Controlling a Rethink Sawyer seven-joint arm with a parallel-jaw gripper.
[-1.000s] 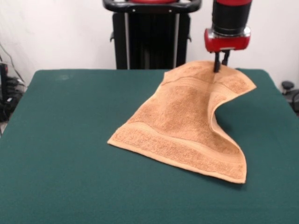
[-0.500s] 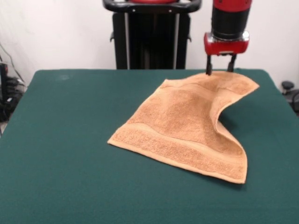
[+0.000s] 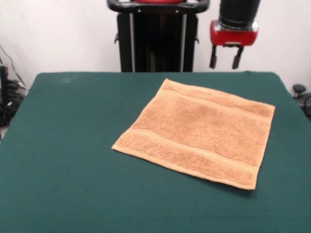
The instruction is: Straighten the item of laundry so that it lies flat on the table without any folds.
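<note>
Now the towel [image 3: 199,132] is seen spread flat on the table [image 3: 68,145], below and in front of the pincer [image 3: 225,57], which hangs apart and empty; little appears left to be straightened.

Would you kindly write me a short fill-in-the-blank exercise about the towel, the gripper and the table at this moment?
1. The towel lies ____ on the table.
2. The gripper hangs above the table with its fingers ____.
3. The gripper holds ____.
4. The table's cloth surface is dark ____.

Missing words: flat; open; nothing; green
</note>
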